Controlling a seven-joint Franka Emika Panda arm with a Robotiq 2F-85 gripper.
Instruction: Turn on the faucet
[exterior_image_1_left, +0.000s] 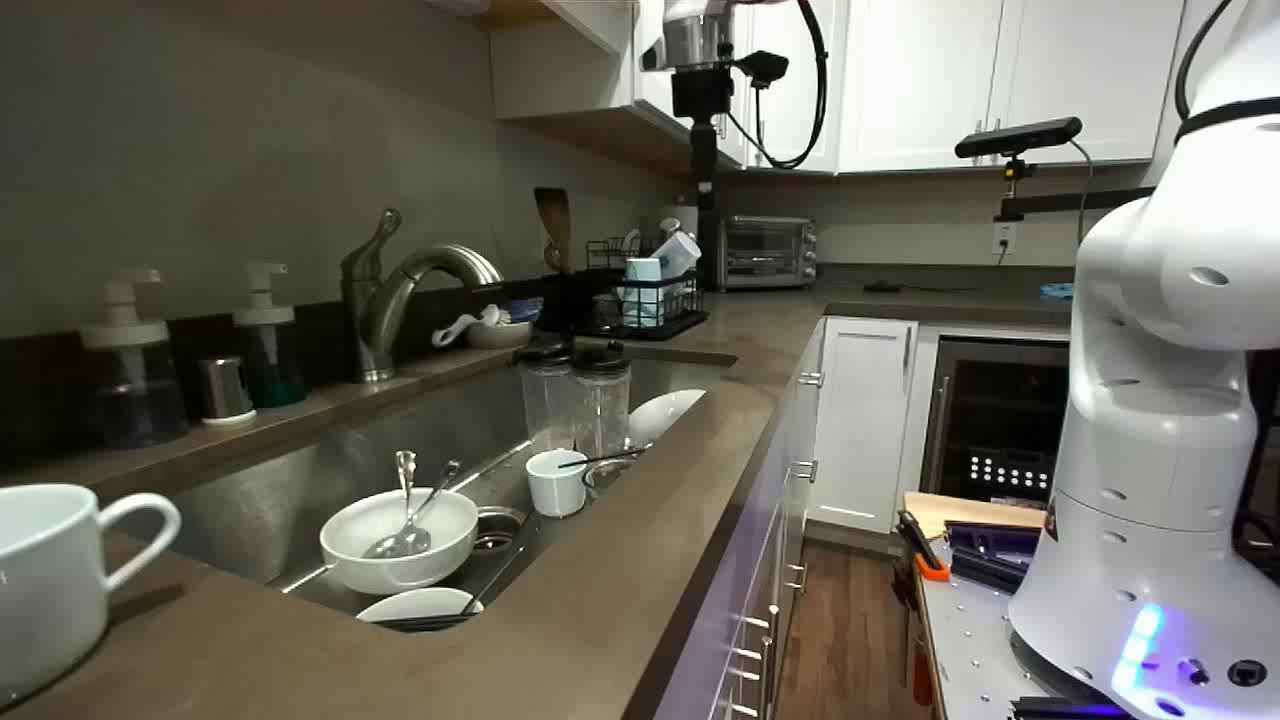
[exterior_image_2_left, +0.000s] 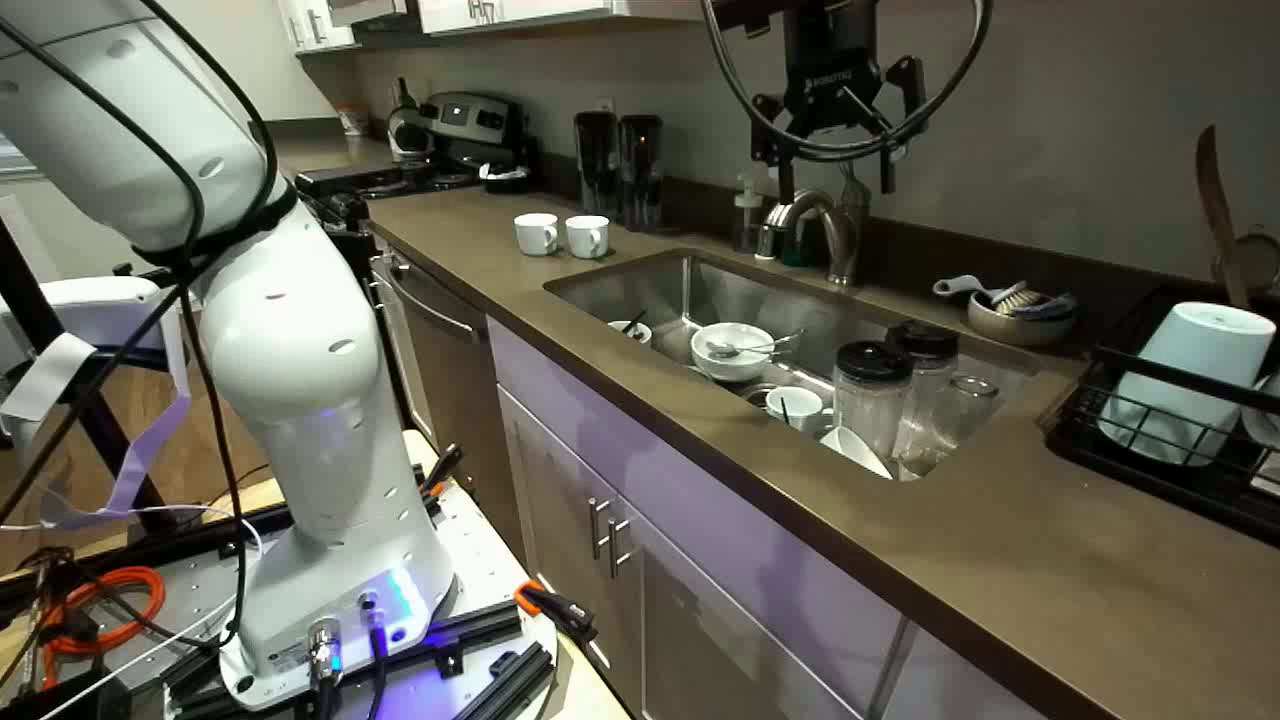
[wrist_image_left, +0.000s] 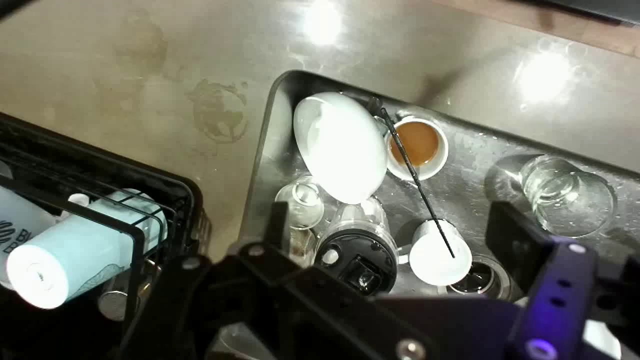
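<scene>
Down an exterior view, from two o'clock to six, runs the long brown stone-like surface (exterior_image_1_left: 640, 600), with the white many-jointed robot arm (exterior_image_1_left: 1150, 430) at three o'clock and the rectangular stainless-steel sink (exterior_image_1_left: 240, 515) at eight. Just behind the sink's back edge, between nine and ten o'clock, stands the brushed-steel gooseneck faucet (exterior_image_1_left: 385, 310). In an exterior view, between one and two o'clock, the black two-fingered metal claw (exterior_image_2_left: 838, 180) is spread wide, holding nothing; it overlaps the faucet there, yet both exterior views together put it apart. No flow shows below the arched steel spout (exterior_image_1_left: 455, 257), so I judge the faucet off. The slim steel lever handle (exterior_image_1_left: 380, 235), pointing towards one o'clock, is untouched: the turning seems not begun. Left: reach the lever handle, move it, confirm flow.
</scene>
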